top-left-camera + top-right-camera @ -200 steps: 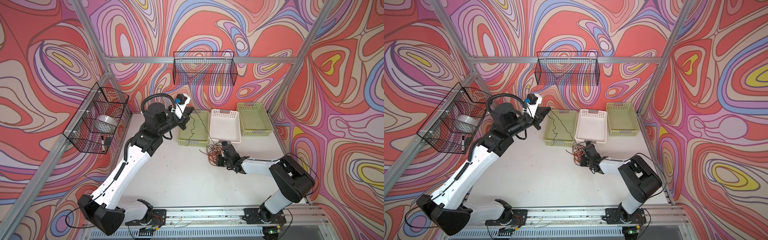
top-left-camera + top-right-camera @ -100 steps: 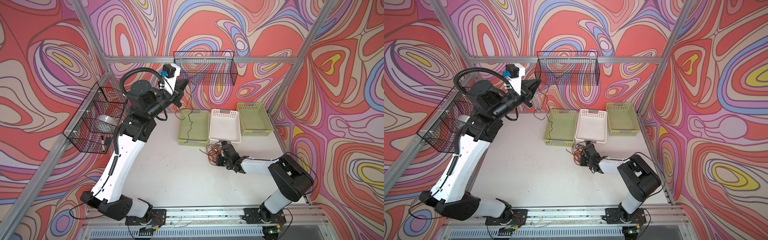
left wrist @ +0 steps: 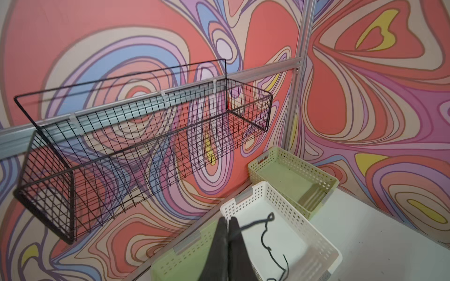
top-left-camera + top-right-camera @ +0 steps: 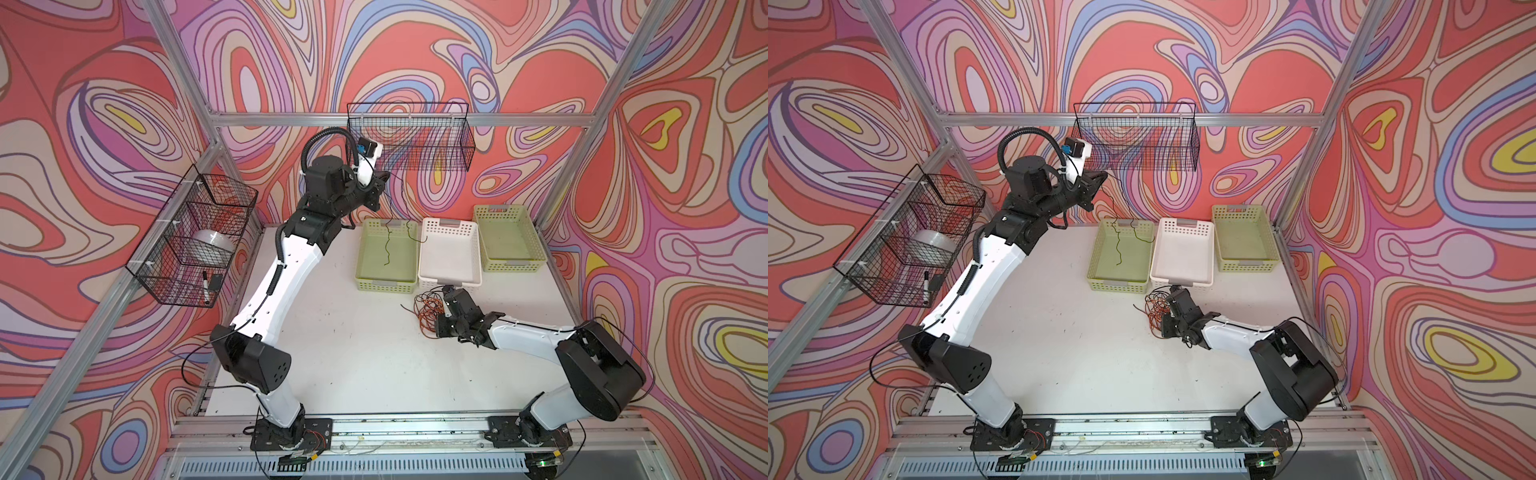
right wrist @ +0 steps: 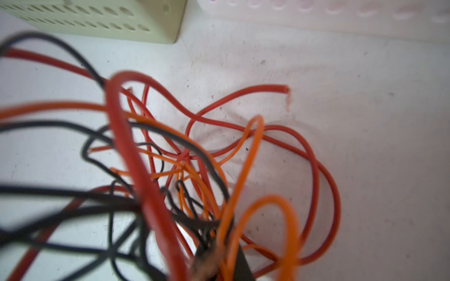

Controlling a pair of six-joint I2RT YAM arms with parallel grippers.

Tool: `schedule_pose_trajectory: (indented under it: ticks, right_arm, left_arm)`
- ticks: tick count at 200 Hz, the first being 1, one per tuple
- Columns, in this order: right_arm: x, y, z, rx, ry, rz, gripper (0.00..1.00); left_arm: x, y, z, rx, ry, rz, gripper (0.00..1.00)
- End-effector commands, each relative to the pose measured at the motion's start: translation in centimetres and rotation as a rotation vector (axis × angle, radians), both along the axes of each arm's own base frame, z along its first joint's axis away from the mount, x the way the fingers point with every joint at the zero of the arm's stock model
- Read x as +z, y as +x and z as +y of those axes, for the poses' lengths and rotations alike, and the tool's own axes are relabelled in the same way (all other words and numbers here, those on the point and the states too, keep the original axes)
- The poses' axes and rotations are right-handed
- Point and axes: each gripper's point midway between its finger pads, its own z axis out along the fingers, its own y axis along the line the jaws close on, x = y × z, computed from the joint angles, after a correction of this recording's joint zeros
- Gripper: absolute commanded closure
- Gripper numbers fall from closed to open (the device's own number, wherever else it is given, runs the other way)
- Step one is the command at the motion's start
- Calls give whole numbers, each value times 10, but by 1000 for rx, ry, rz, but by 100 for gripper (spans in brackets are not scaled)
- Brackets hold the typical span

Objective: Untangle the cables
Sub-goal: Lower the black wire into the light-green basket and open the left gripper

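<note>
A: Entry one, the single cable?

B: One dark cable (image 4: 388,245), thin, round and kinked in waves. The left gripper (image 4: 381,180) has its jaws pressed together on it, raised beside the black wire basket (image 4: 409,141) on the back wall. The cable's long axis runs downward from the jaws. Its lower length wavers over the near green basket (image 4: 386,285), and one end strays across toward the white basket (image 4: 451,281).

A: Entry two?

B: One tangle of cables (image 4: 426,309), orange, red and black, with smooth sheathing. It is looped and crossed in a low heap, so it has no single direction. It lies on the white, scuffed counter (image 4: 353,353), just in front of the white basket. The right gripper (image 4: 448,291) sits at its edge, jaws all but pressed together, with strands bunched at their tips.

A: Containers?

B: Three rectangular baskets of perforated plastic stand side by side, green, white and green.
</note>
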Motion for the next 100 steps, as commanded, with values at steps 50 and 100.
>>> schedule_pose_trajectory:
  ticks: [50,100]
  right_arm:
    - [25,1,-1,11,-13,-33,85]
    - [37,4,1,33,-21,-59,69]
  left_arm:
    - [-118,68,16,92,-35,211,100]
    - [-211,72,12,78,-17,383,99]
